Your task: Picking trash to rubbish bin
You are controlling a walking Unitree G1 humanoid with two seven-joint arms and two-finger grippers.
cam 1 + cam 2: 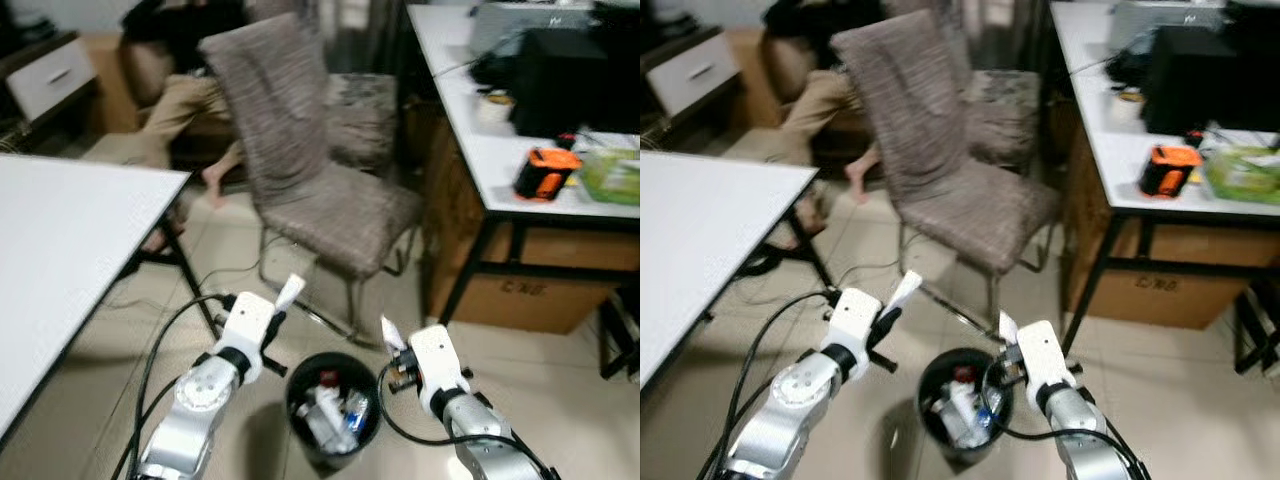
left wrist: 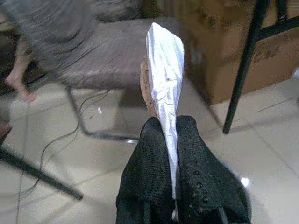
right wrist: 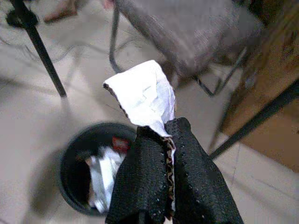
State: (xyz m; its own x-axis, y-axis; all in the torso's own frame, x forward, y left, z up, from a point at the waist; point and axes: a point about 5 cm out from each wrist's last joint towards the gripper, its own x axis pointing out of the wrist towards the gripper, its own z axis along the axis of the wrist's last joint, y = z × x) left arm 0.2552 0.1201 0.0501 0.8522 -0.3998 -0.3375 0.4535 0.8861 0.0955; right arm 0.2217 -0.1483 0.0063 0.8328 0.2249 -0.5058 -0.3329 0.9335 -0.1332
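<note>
Both grippers flank the rubbish bin [image 1: 333, 408], ready to drop: the left gripper [image 1: 283, 303] pinches 1 white paper scrap [image 2: 166, 79], the right gripper [image 1: 392, 342] clamps another paper piece [image 3: 145, 97] near the rim

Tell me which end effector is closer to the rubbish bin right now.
Right. The right end effector, holding white paper, sits just beside the black rubbish bin's rim. The left end effector, gripping another paper scrap, hangs farther off.
</note>
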